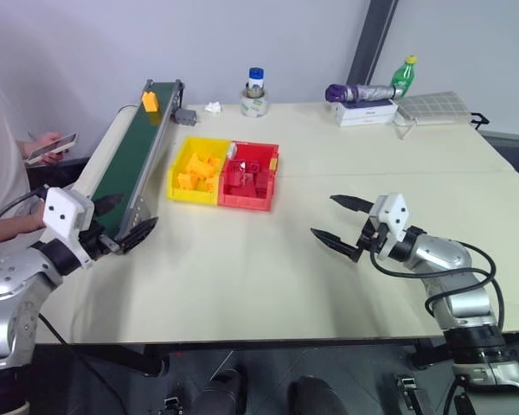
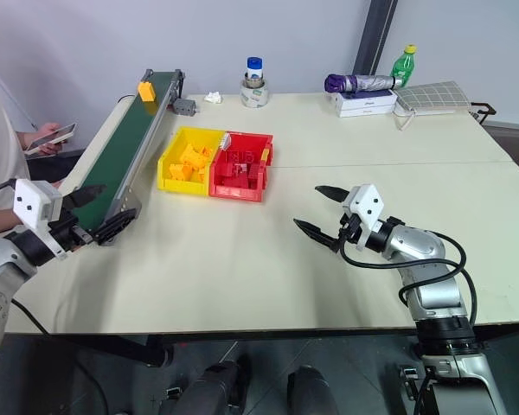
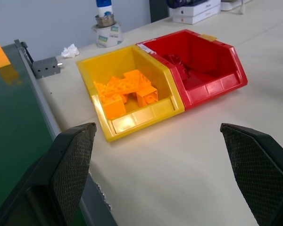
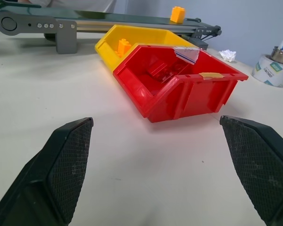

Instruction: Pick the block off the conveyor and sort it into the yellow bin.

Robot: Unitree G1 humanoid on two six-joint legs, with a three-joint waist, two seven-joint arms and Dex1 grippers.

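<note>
Grey walls back a cream table (image 1: pixel 268 259); both eye views put the block (image 1: pixel 150 101) at the conveyor (image 1: pixel 130 164) far end, well beyond the left gripper (image 1: pixel 121 220), spread empty. Left wrist view: yellow bin (image 3: pixel 127 94) ahead. Right wrist view: right gripper (image 4: pixel 155 174) spread empty, the red bin (image 4: pixel 179 89) ahead.

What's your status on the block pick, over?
Both jaws open, empty: left gripper beside the conveyor, right gripper over the table. Block at belt's far end. Yellow bin unobstructed.

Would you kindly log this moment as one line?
block: far end of conveyor | yellow bin: holds blocks | left hand: open | right hand: open
</note>
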